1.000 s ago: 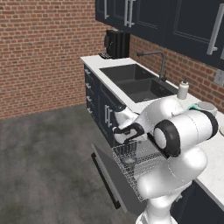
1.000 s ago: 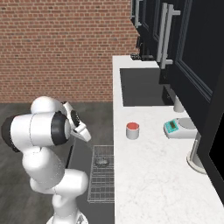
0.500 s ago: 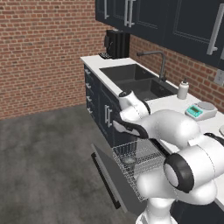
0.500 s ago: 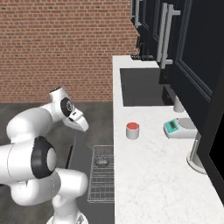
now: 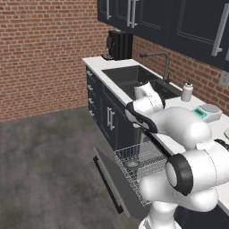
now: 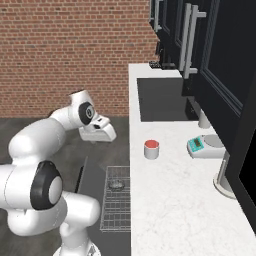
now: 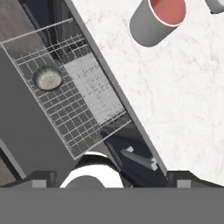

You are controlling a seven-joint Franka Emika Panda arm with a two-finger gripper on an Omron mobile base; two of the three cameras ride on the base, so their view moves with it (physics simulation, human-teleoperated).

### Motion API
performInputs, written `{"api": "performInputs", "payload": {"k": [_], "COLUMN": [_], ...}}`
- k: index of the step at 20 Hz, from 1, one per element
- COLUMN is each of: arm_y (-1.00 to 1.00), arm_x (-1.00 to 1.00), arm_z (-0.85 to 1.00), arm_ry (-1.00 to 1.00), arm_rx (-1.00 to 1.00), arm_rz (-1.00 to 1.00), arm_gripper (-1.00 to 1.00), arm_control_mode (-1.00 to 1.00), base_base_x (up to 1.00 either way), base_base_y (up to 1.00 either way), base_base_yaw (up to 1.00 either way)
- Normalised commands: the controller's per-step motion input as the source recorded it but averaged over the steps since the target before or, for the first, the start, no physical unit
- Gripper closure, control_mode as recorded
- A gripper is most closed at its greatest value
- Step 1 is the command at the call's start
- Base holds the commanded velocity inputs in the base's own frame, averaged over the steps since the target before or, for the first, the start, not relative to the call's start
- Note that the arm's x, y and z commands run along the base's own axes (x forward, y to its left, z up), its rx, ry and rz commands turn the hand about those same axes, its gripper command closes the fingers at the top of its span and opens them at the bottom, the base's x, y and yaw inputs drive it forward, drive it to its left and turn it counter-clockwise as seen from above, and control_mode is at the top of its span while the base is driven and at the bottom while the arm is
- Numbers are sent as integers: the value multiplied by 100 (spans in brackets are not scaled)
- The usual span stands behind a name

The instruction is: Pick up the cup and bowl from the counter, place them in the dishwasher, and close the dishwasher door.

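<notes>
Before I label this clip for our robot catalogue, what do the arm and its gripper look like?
The arm is made of glossy white, rounded segments joined by dark grey to black round joint caps. A black band runs along the forearm in the left base view. The gripper is a boxy white block. No loose cables or printed markings can be made out.

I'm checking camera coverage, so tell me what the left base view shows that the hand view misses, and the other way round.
Left base view alone: the dark sink basin with its curved tap, the white soap bottle and the brick wall.

Hand view alone: the small white cup with a red-pink inside, standing on the counter.

Both: the lowered dishwasher door, the silvery wire rack pulled out, the small dark grey speckled bowl lying in it, and the white marble-look counter.
</notes>
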Motion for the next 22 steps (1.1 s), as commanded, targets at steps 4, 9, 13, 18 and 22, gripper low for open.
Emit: {"api": "performInputs", "payload": {"k": [4, 9, 13, 18, 22], "arm_y": [-35, -44, -41, -38, -33], "arm_x": [0, 5, 25, 39, 44], "arm_z": [4, -2, 0, 0, 0], "arm_ry": [0, -1, 1, 9, 6], "arm_rx": [1, 0, 0, 0, 0], "arm_rz": [20, 13, 3, 2, 3], "arm_gripper": [-100, -100, -100, -100, -100], "arm_control_mode": [-100, -100, -100, -100, -100], "base_base_x": [0, 0, 0, 0, 0], "base_base_y": [0, 0, 0, 0, 0], "base_base_yaw": [0, 0, 0, 0, 0]}}
